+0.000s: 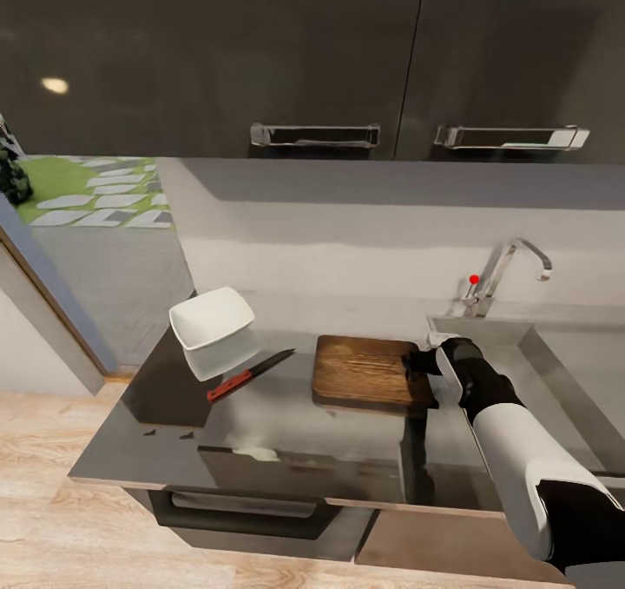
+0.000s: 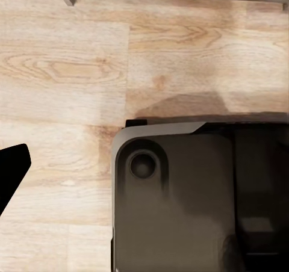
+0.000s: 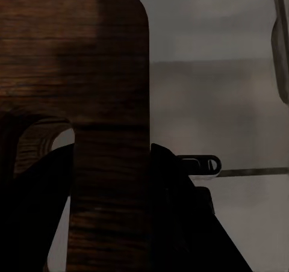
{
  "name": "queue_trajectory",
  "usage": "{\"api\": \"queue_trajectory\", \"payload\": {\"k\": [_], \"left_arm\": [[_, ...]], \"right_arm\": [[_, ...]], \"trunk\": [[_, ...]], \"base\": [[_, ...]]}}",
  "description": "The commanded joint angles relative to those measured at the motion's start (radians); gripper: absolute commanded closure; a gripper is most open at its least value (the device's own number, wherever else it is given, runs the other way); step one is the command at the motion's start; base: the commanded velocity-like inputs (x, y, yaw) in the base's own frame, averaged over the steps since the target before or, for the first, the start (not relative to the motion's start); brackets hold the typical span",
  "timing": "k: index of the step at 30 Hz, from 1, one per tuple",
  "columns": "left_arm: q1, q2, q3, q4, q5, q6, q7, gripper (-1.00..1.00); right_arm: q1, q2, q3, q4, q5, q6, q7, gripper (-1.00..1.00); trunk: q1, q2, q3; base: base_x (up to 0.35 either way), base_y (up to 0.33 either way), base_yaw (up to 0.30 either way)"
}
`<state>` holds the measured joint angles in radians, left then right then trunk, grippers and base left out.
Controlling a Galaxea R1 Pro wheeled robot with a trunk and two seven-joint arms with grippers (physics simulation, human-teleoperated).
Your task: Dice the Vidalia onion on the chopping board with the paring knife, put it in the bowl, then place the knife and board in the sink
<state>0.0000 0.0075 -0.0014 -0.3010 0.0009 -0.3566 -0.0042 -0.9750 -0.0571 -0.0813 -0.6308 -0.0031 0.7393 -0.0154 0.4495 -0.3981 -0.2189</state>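
Observation:
The dark-brown chopping board (image 1: 365, 368) lies on the glossy countertop (image 1: 286, 437), just left of the sink (image 1: 531, 356). My right gripper (image 1: 424, 368) is at the board's right end. In the right wrist view its dark fingers (image 3: 180, 194) press on both sides of the board (image 3: 108, 103) by the handle hole, shut on it. The red-handled paring knife (image 1: 249, 375) lies left of the board. Behind the knife sits the white bowl (image 1: 213, 318). The Vidalia onion is out of view. One dark left fingertip (image 2: 12, 173) hangs over the wooden floor.
A chrome faucet (image 1: 510, 269) with a red knob stands behind the sink. Dark upper cabinets with bar handles (image 1: 314, 135) hang overhead. The countertop ends at the left near a doorway (image 1: 87, 191). My own base (image 2: 180, 212) sits under the left arm.

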Motion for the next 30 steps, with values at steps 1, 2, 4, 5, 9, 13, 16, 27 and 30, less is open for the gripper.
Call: {"api": "queue_trajectory", "payload": {"k": [1, 2, 4, 5, 9, 13, 16, 27, 30], "left_arm": [[0.0, 0.0, 0.0, -0.001, 0.0, -0.002, 0.0, -1.0], [0.0, 0.0, 0.0, -0.001, -0.001, -0.002, 0.0, -1.0], [0.0, 0.0, 0.0, -0.001, -0.001, -0.002, 0.0, -1.0], [0.0, 0.0, 0.0, -0.001, -0.002, -0.002, 0.0, -1.0], [0.0, 0.0, 0.0, -0.001, -0.002, -0.002, 0.0, -1.0], [0.0, 0.0, 0.0, -0.001, -0.001, -0.002, 0.0, -1.0], [0.0, 0.0, 0.0, -0.001, -0.002, -0.002, 0.0, -1.0], [0.0, 0.0, 0.0, -0.001, -0.002, -0.002, 0.0, -1.0], [0.0, 0.0, 0.0, -0.001, -0.002, -0.002, 0.0, -1.0]], "right_arm": [[-0.001, 0.0, -0.002, -0.001, -0.002, 0.005, -0.001, 1.0], [-0.001, 0.0, -0.002, -0.001, -0.002, 0.005, -0.001, 1.0], [-0.001, 0.0, -0.002, -0.001, -0.002, 0.005, -0.001, 1.0], [-0.001, 0.001, -0.002, -0.001, -0.002, 0.005, 0.0, 1.0], [-0.001, 0.002, -0.001, -0.001, -0.002, 0.005, 0.005, 1.0], [-0.001, 0.002, 0.0, -0.001, -0.002, 0.005, 0.006, 1.0], [-0.001, 0.002, 0.0, -0.001, -0.002, 0.005, 0.006, 1.0], [-0.001, 0.002, 0.006, -0.001, -0.002, 0.006, 0.006, 1.0], [-0.001, 0.002, 0.037, -0.001, -0.003, 0.006, 0.006, 1.0]], "trunk": [[0.001, -0.002, -0.002], [0.001, -0.002, -0.002], [0.001, -0.002, -0.002], [0.001, -0.002, -0.002], [0.001, -0.002, -0.002], [0.001, -0.002, -0.002], [0.001, -0.002, -0.002], [0.001, -0.002, -0.002], [0.001, -0.002, -0.002]], "base": [[0.0, 0.0, 0.0], [0.0, 0.0, 0.0], [0.0, 0.0, 0.0], [0.0, 0.0, 0.0], [0.0, 0.0, 0.0], [0.0, 0.0, 0.0], [0.0, 0.0, 0.0], [0.0, 0.0, 0.0], [0.0, 0.0, 0.0]]}}
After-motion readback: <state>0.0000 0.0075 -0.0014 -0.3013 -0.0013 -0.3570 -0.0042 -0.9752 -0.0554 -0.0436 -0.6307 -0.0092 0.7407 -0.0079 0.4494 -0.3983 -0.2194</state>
